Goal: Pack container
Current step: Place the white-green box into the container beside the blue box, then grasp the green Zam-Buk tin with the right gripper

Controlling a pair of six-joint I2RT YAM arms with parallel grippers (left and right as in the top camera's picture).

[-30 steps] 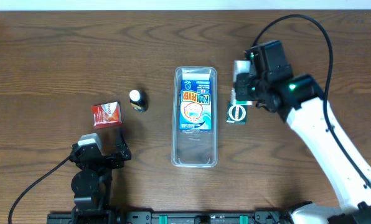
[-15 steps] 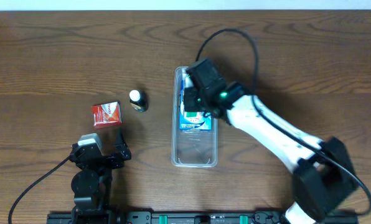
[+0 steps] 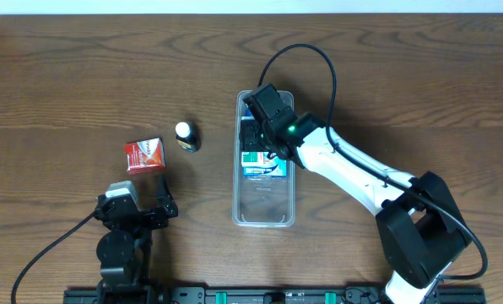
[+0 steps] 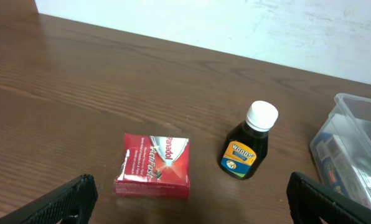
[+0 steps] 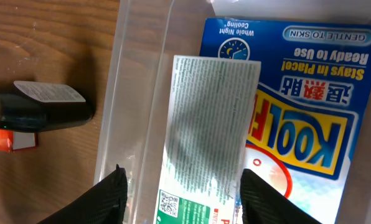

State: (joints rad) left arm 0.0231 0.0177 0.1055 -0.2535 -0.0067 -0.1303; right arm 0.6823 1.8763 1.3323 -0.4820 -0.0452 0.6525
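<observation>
Two arms here: the right gripper [image 5: 182, 177] hangs over the 12 o'clock end of the container [image 3: 264, 221], mid-table, jaws parted around a green-white box [image 5: 210, 124] lying on a blue packet [image 5: 310, 124]. The left gripper [image 4: 188, 186] gapes empty at 7 o'clock.

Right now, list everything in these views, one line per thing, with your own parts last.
clear plastic rectangular container: 1, transparent, centre of the table
flat Kool Fever packet: 1, blue and white, lying inside the container, far half
small printed cardboard box: 1, white and green, on top of the packet, inside the container
small Panadol box: 1, red, on the table left of the container
small bottle with white cap: 1, dark with a yellow label, upright between the red box and the container
wooden table: 1, brown
left gripper: 1, black, open and empty, near the red box
right gripper: 1, black, open, over the container, straddling the printed box
</observation>
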